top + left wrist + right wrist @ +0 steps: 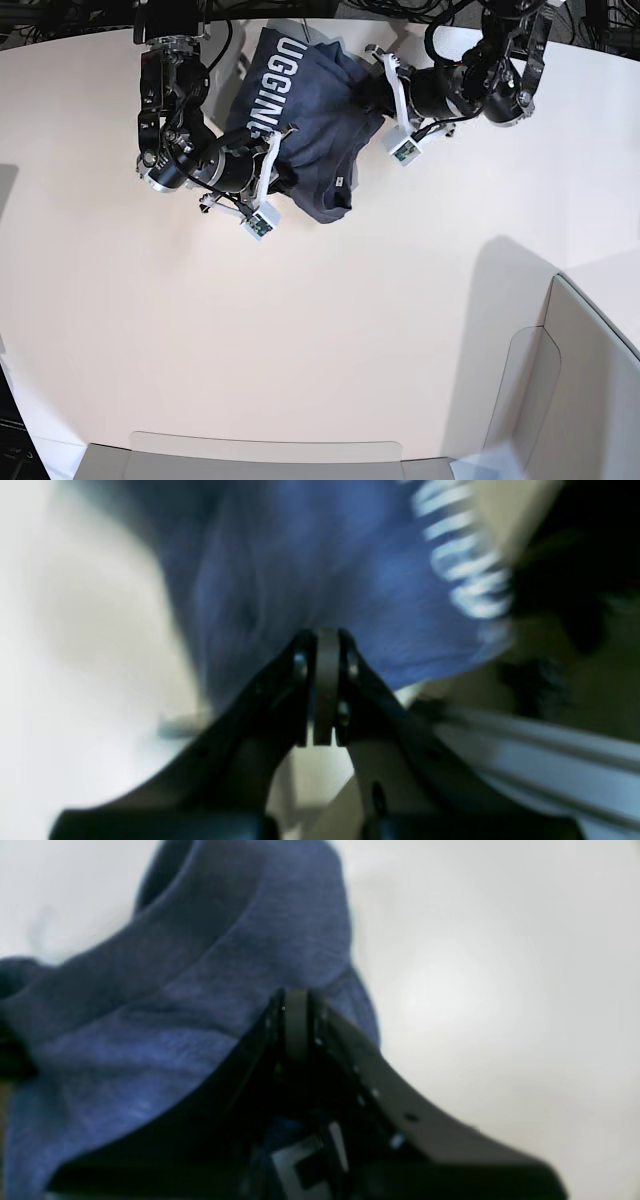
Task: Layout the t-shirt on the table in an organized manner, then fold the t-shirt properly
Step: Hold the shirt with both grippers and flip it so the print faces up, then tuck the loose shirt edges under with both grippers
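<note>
Left claw (326,635): jaws pressed together, pinching a fold of the t-shirt (305,120); the cloth spreads away from the tips in the left wrist view, blurred.
Right claw (296,999): jaws likewise closed on the shirt; the fabric bunches at the tips and drapes off to one side over the pale surface.
Position of the claws: in the base view the left claw (375,95) sits at the shirt's side nearer the far right corner of the table (300,340); the right claw (283,172) sits at the opposite side, nearer the middle of the far edge. The shirt hangs between them.
Shirt location: near the far edge of the table, about midway along it, well apart from the near edge and from the grey panels (590,390) at the near right corner.
Shirt condition: crumpled and bunched, not flat. White lettering (272,85) shows on its upper face, partly hidden in folds. Sleeves and collar cannot be told apart with certainty.
Reason for the hold: judged to be a two-point grip on opposite sides, so that the cloth can be pulled taut and spread out.
Stage of task: judged early; the laying-out is not yet done and no fold is made.
Room to work: most of the table toward the near edge is bare, which suits spreading the shirt there.
Risk: a grip on a fold and not on a true hem may leave layers doubled when spread.
Image quality: both wrist views are soft; fine detail at the tips is not readable.
</note>
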Controlling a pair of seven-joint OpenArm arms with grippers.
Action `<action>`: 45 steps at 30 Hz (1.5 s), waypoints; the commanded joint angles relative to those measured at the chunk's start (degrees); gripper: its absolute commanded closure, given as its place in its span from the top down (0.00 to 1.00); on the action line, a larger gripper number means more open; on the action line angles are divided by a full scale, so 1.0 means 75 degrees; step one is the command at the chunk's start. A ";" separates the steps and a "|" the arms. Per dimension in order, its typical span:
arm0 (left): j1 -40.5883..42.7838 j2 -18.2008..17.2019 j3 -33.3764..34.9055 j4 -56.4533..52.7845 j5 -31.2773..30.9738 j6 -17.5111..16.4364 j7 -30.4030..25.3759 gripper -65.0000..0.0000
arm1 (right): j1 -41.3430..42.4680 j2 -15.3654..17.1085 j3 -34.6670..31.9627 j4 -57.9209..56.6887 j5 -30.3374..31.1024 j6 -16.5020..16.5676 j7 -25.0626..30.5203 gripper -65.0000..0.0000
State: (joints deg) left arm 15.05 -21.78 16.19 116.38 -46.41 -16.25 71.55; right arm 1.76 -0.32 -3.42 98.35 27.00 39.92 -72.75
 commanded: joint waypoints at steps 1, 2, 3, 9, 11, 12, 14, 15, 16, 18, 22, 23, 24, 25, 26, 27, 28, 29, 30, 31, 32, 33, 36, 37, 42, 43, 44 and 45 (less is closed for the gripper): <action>0.0098 -0.0044 0.0016 0.0114 0.0240 0.0004 -0.0098 0.00 | 0.0146 0.0025 -0.0007 -0.0072 0.0098 0.0010 0.0270 0.00; 0.0191 -0.0032 0.0016 0.0114 0.0580 -0.0008 -0.0180 0.00 | 0.0158 0.0118 -0.0007 -0.0248 0.0098 0.0010 0.0376 0.00; 0.0273 -0.0032 0.0016 0.0114 0.0849 -0.0008 -0.0332 0.00 | 0.0193 0.0177 -0.0019 -0.0436 0.0098 0.0010 0.0458 0.00; 0.0496 -0.0032 0.0016 0.0102 0.1576 -0.0008 -0.0672 0.00 | 0.0334 0.0118 -0.0019 -0.0893 -0.0735 0.0010 0.0458 0.00; 0.0496 -0.0044 0.0016 0.0102 0.1588 -0.0008 -0.0684 0.00 | 0.0334 0.0118 -0.0007 -0.0670 -0.0782 0.0010 0.0458 0.00; 0.0496 -0.0056 -0.0007 0.0102 0.1588 -0.0008 -0.0684 0.00 | 0.0322 0.0118 0.0005 -0.0471 -0.0782 0.0010 0.0458 0.00; 0.0496 -0.0056 -0.0054 0.0114 0.1588 0.0004 -0.0684 0.00 | 0.0322 0.0154 0.0052 0.0092 -0.0782 0.0010 0.0458 0.00; 0.0484 -0.0067 -0.0054 0.0137 0.1588 0.0016 -0.0672 0.00 | 0.0322 0.0177 0.0063 0.0432 -0.0782 0.0010 0.0458 0.00; 0.0484 -0.0067 -0.0054 0.0161 0.1588 0.0016 -0.0649 0.00 | 0.0322 0.0189 0.0063 0.0748 -0.0805 0.0010 0.0458 0.00; 0.0484 -0.0079 -0.0054 0.0172 0.1588 0.0016 -0.0637 0.00 | 0.0369 0.0353 0.0192 0.1428 -0.0828 0.0010 0.0458 0.00; 0.0848 -0.0079 -0.0054 0.0278 0.1588 0.0016 -0.0626 0.00 | 0.0498 0.0447 0.0837 0.1885 -0.1016 0.0010 0.0458 0.00; 0.0942 -0.0079 -0.0113 0.0337 0.1564 0.0016 -0.0637 0.00 | 0.0498 0.0447 0.1036 0.1850 -0.1168 0.0010 0.0458 0.00; 0.1094 -0.0079 -0.0288 0.0383 0.1517 0.0004 -0.0637 0.00 | 0.0510 0.0435 0.1154 0.1756 -0.1414 0.0010 0.0458 0.00; 0.1258 -0.0079 -0.0464 0.0395 0.1517 0.0004 -0.0684 0.00 | 0.0557 0.0423 0.1189 0.1698 -0.1637 0.0010 0.0458 0.00; 0.1422 -0.0079 -0.0687 0.0395 0.1517 -0.0008 -0.0719 0.00 | 0.0580 0.0411 0.1189 0.1604 -0.1895 0.0010 0.0469 0.00; 0.1586 -0.0079 -0.0910 0.0395 0.1517 -0.0008 -0.0743 0.00 | 0.0592 0.0400 0.1142 0.1463 -0.2106 0.0010 0.0469 0.00; 0.1703 -0.0079 -0.1039 0.0395 0.1517 -0.0019 -0.0825 0.00 | 0.0592 0.0388 0.1083 0.1358 -0.2212 0.0010 0.0481 0.00; 0.1856 -0.0079 -0.1121 0.0395 0.1517 -0.0019 -0.0954 0.00 | 0.0592 0.0388 0.1025 0.1240 -0.2270 0.0010 0.0493 0.00; 0.1985 -0.0079 -0.1144 0.0395 0.1517 -0.0019 -0.1071 0.00 | 0.0592 0.0388 0.0954 0.1123 -0.2282 0.0010 0.0610 0.00; 0.2055 -0.0079 -0.1132 0.0395 0.1517 -0.0019 -0.1106 0.00 | 0.0568 0.0388 0.0896 0.1029 -0.2317 0.0010 0.0762 0.00; 0.2090 -0.0079 -0.1132 0.0395 0.1506 -0.0019 -0.1118 0.00 | 0.0545 0.0388 0.0825 0.0912 -0.2329 0.0010 0.0926 0.00; 0.2102 -0.0079 -0.1121 0.0395 0.1506 -0.0019 -0.1118 0.00 | 0.0545 0.0423 0.0720 0.0736 -0.2329 0.0010 0.1091 0.00; 0.1996 -0.0067 -0.0757 0.0360 0.1517 -0.0019 -0.1118 0.00 | 0.0533 0.0435 0.0497 0.0338 -0.2329 0.0010 0.1208 0.00; 0.1868 -0.0067 -0.0652 0.0337 0.1517 -0.0019 -0.1106 0.00 | 0.0498 0.0435 0.0450 0.0326 -0.2329 0.0010 0.1184 0.00; 0.0965 -0.0032 -0.0195 0.0008 0.1517 -0.0019 -0.0567 0.00 | -0.0100 0.0482 0.0427 0.0666 -0.2329 0.0010 0.1173 0.00; 0.0754 -0.0032 -0.0101 -0.0085 0.1517 -0.0019 -0.0497 0.00 | -0.0229 0.0599 0.0450 0.0795 -0.2329 0.0010 0.1173 0.00; 0.0555 0.0026 -0.0007 -0.0168 0.1517 -0.0019 -0.0461 0.00 | -0.0369 0.0716 0.0438 0.0936 -0.2329 0.0010 0.1173 0.00; 0.0414 0.0108 0.0028 -0.0261 0.1517 -0.0019 -0.0450 0.00 | -0.0498 0.0798 0.0438 0.1065 -0.2329 0.0010 0.1173 0.00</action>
State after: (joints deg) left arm 18.37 -21.02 16.36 113.71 -34.20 -16.27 68.84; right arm -2.74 5.32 -0.30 105.12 9.21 39.90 -64.69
